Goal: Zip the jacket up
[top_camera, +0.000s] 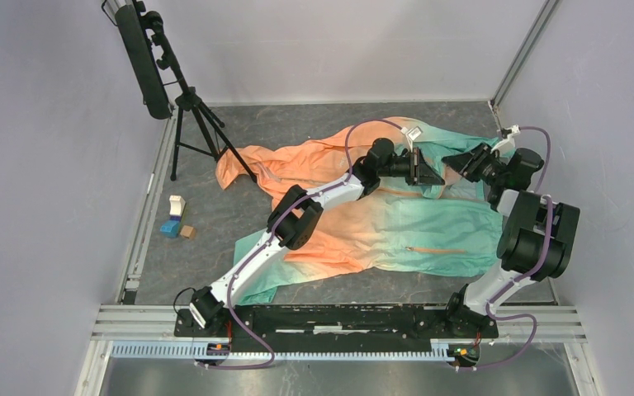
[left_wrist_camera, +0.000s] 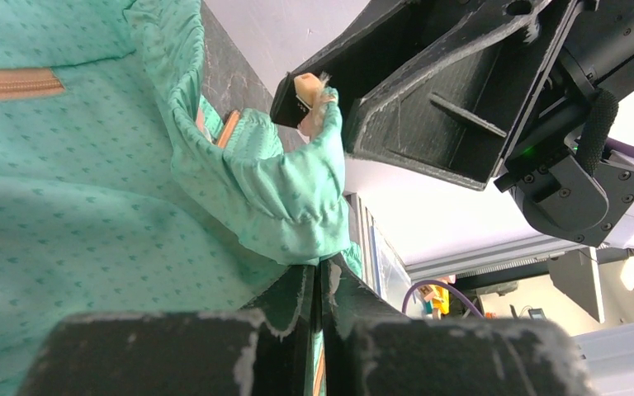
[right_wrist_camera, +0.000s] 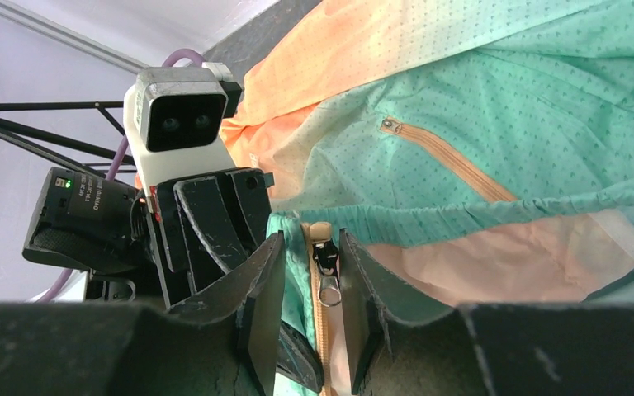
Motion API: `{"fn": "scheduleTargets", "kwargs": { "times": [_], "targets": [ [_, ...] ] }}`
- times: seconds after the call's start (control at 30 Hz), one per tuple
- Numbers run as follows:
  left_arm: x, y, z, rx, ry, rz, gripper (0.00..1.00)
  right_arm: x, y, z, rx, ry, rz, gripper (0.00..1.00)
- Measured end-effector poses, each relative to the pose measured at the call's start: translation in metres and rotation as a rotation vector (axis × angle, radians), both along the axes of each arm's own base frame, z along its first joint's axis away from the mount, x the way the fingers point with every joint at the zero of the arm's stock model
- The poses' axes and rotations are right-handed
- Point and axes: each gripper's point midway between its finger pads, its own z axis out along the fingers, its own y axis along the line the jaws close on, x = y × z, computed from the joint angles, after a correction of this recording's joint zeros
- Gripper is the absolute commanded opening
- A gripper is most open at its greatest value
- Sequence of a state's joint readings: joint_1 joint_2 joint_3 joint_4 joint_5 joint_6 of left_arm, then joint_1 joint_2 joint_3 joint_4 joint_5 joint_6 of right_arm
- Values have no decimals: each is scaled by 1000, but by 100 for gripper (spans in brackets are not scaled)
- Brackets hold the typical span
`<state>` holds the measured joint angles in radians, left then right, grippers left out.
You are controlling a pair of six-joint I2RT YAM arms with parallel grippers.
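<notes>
- One jacket (top_camera: 396, 223) lies spread and rumpled on the bench (top_camera: 215, 227); orange end to the left, mint end to the right
- Left tool (left_wrist_camera: 320, 276) is clamped tight on a mint fold of the jacket at its far right part; fabric bunches above the fingertips
- Right tool (right_wrist_camera: 309, 264) faces it, just beside; jaws narrowly apart, straddling the zip pull (right_wrist_camera: 328, 280); contact with the pull cannot be told

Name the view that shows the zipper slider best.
Right wrist: the slider hangs close and sharp between the right gripper's fingers. Top view: too small to tell. Left wrist: jacket hem, no slider visible.
</notes>
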<state>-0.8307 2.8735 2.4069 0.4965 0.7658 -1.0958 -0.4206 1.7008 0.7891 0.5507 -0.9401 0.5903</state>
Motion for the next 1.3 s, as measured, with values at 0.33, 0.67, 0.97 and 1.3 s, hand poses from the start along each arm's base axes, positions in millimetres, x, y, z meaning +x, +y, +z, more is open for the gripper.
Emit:
{"fn": "scheduleTargets", "kwargs": {
  "times": [0.33, 0.67, 0.97, 1.3],
  "targets": [
    [0, 0, 0, 0, 0, -1, 13, 3, 0, 5, -4, -9, 3, 11],
    [2, 13, -25, 19, 141, 14, 65, -6, 7, 13, 4, 50, -19, 0],
    [20, 30, 8, -108, 206, 36, 72, -13, 10, 19, -14, 84, -48, 0],
    [15, 30, 38, -174, 178, 19, 67, -20, 11, 14, 1, 103, -69, 0]
  ]
}}
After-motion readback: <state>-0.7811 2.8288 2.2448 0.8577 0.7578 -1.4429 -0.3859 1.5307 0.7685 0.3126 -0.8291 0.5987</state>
